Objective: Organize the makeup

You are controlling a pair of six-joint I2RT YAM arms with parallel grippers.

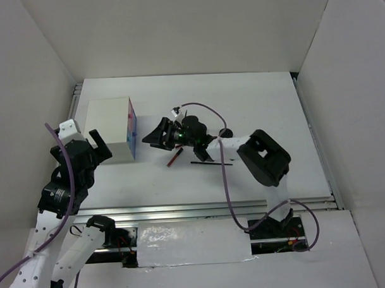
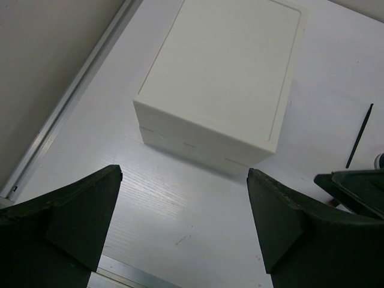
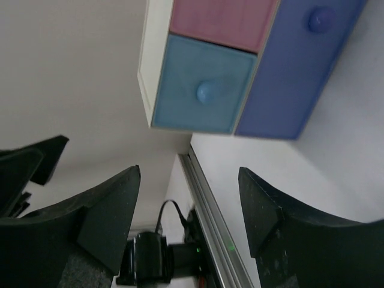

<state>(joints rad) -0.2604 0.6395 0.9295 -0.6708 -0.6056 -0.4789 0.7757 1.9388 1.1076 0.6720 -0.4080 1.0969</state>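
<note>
Seen from above on a white table (image 1: 254,97): two arms amid scattered makeup. Near the left edge, a white box (image 1: 110,130), with pink and blue drawers (image 3: 204,90) on the side facing right. Just beside the box's near left corner, the left gripper (image 1: 99,146), fingers (image 2: 78,216) spread wide, gripping nothing, only bare table between. Right of the box and apart from it, the right gripper (image 1: 153,136), pointed at the drawer fronts, fingers (image 3: 108,210) parted, nothing held. On the table just beside that gripper, toward the near edge, a red-and-black pencil (image 1: 174,158), lying tilted. Close to the right of it, a thin black pencil (image 1: 211,162), lying almost level across the view. Behind the right wrist, a small round black compact (image 1: 225,133), partly crossed by a purple cable (image 1: 227,181). All three pieces loose on the table, none touching the box.
</note>
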